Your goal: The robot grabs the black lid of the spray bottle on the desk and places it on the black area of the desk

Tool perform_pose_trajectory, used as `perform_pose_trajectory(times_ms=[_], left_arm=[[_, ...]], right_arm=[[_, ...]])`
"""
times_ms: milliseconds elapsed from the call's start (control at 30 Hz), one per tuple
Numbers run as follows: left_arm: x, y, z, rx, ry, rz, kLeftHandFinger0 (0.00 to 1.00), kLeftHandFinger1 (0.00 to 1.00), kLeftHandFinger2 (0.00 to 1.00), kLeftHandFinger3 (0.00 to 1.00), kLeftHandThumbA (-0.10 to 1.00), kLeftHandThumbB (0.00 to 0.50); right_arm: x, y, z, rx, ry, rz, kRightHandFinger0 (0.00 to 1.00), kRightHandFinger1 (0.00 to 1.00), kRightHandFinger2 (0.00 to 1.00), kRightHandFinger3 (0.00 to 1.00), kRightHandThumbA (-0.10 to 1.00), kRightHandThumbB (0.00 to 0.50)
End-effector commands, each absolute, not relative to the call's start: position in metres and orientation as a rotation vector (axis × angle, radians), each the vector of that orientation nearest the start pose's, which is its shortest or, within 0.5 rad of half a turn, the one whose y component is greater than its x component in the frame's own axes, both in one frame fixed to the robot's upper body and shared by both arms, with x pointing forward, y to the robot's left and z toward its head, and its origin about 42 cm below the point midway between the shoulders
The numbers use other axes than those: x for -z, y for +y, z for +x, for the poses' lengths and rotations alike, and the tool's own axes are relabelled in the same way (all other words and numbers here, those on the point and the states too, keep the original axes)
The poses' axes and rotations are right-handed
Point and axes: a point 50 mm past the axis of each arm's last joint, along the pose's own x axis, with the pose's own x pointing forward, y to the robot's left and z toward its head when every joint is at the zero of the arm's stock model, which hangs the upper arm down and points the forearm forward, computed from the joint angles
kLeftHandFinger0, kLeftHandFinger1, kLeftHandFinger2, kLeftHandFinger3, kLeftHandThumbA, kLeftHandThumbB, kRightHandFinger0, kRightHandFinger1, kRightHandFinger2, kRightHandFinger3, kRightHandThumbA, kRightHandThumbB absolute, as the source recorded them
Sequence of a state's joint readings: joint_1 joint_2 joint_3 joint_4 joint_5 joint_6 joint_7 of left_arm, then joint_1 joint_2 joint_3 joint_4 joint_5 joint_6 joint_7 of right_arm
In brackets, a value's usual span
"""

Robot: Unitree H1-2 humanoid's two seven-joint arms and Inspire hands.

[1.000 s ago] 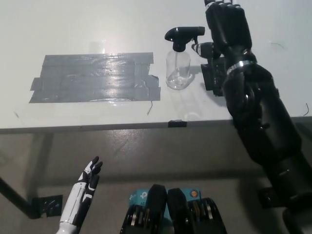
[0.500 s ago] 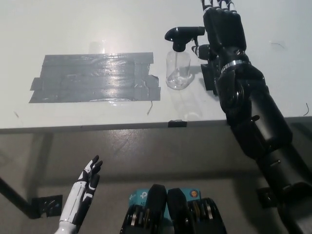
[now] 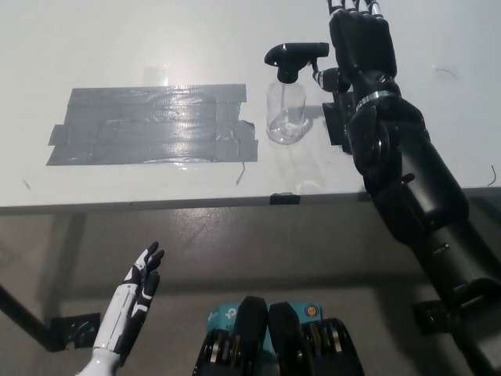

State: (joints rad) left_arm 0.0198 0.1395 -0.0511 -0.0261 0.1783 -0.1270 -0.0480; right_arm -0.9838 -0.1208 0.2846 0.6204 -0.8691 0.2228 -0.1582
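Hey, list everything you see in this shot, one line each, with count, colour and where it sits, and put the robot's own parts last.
Desk: one, white, fills the upper part of the view, its front edge running across the middle.
Taped area: one patch of dark grey-black tape strips, on the desk left of centre.
Spray bottle: one, clear body, upright on the desk just right of the taped area.
Lid: one, black trigger top, on the spray bottle.
Floor: grey, below the desk edge.
Right hand: one, black, over the desk right beside the lid, fingertips cut off by the top edge.
Left hand: one, white and black, low at lower left below the desk, fingers apart, holding nothing.
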Motion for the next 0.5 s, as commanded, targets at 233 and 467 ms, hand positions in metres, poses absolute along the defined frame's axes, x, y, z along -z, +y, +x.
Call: perform_pose_trajectory(times_ms=[233, 467], left_arm=[[-0.1225, 0.2366, 0.2841, 0.143, -0.188, 0.335, 1.00, 1.00, 1.00, 1.00, 0.98, 0.072], [-0.1264, 0.2330, 0.2873, 0.141, -0.200, 0.329, 1.00, 1.00, 1.00, 1.00, 0.97, 0.056]], right_arm=[[-0.3641, -0.1120, 0.5378, 0.140, -0.545, -1.169, 1.00, 1.00, 1.00, 1.00, 0.93, 0.367], [-0.3703, -0.1073, 0.5396, 0.134, -0.552, -1.179, 1.00, 1.00, 1.00, 1.00, 0.92, 0.360]])
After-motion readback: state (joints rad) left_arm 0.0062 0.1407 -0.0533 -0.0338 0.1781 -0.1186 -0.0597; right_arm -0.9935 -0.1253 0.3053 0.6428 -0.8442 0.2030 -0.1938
